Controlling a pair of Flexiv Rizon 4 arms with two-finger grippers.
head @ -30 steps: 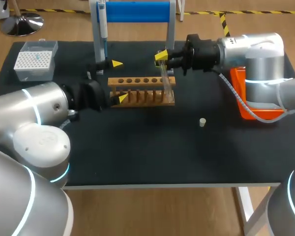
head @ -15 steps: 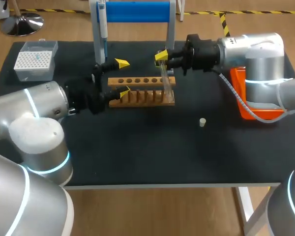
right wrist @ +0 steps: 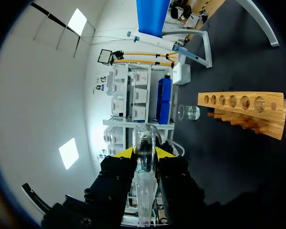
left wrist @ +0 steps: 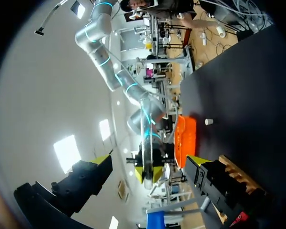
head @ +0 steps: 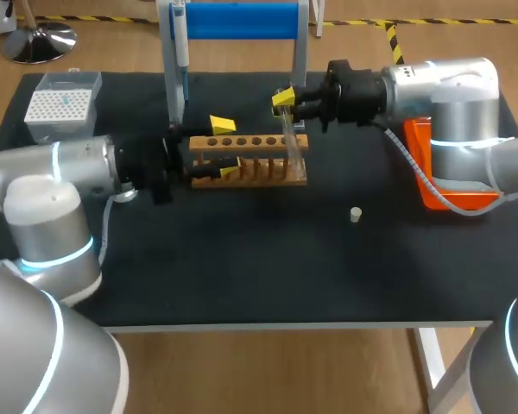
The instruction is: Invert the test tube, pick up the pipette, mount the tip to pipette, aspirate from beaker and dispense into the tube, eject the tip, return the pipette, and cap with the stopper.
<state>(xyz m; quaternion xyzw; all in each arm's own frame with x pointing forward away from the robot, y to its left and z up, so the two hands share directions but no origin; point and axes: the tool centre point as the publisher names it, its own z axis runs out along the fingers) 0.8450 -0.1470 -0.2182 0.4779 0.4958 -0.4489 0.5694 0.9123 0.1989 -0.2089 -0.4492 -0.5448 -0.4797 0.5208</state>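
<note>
My right gripper point(head: 285, 99) is shut on a clear test tube point(head: 293, 142), which hangs slightly tilted over the right end of the wooden rack point(head: 242, 169). In the right wrist view the test tube point(right wrist: 144, 157) sits between the yellow tips of the right gripper point(right wrist: 145, 152). My left gripper point(head: 228, 147) stands open at the rack's left end, one tip behind it and one in front. The left wrist view shows the left gripper point(left wrist: 148, 161) wide open with nothing in it. The pipette point(head: 180, 43) hangs on the blue stand point(head: 242, 19). A small stopper point(head: 356, 214) lies on the table.
A white tip box point(head: 60, 108) sits at the back left. An orange object point(head: 432, 177) stands at the right under my right arm. A glass beaker point(right wrist: 189, 112) stands beyond the rack point(right wrist: 243, 107) in the right wrist view.
My left arm has swung so that its gripper moved right, up to the rack's left end. The right arm and the tube have not moved.
</note>
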